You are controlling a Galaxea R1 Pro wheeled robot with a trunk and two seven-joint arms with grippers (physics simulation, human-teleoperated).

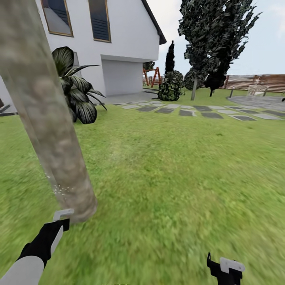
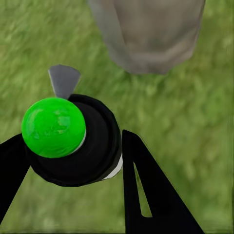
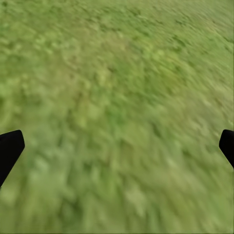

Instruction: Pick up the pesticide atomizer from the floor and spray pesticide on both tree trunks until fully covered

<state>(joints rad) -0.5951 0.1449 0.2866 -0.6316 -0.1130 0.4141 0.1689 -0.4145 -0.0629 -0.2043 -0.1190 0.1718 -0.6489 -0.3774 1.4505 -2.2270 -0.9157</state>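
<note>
A thick tree trunk (image 1: 47, 118) of mottled grey-brown bark leans across the left of the head view, its base (image 2: 146, 34) close ahead of my left gripper. A few white pesticide specks (image 1: 59, 189) cling low on the bark. My left gripper (image 1: 59, 225) is shut on the pesticide atomizer (image 2: 73, 146), a black bottle with a bright green ball cap (image 2: 52, 126). Its grey nozzle (image 1: 63, 214) points at the foot of the trunk. My right gripper (image 1: 225, 267) hangs open over bare lawn (image 3: 117, 97), holding nothing.
A palm-like shrub (image 1: 79, 91) grows behind the trunk by the white house (image 1: 126, 35). Stepping stones (image 1: 186, 111) cross the grass toward a grey patio (image 1: 261, 101). Tall dark trees (image 1: 213, 35), a pale-trunked one (image 1: 193, 93) and a slat fence (image 1: 261, 81) stand far off.
</note>
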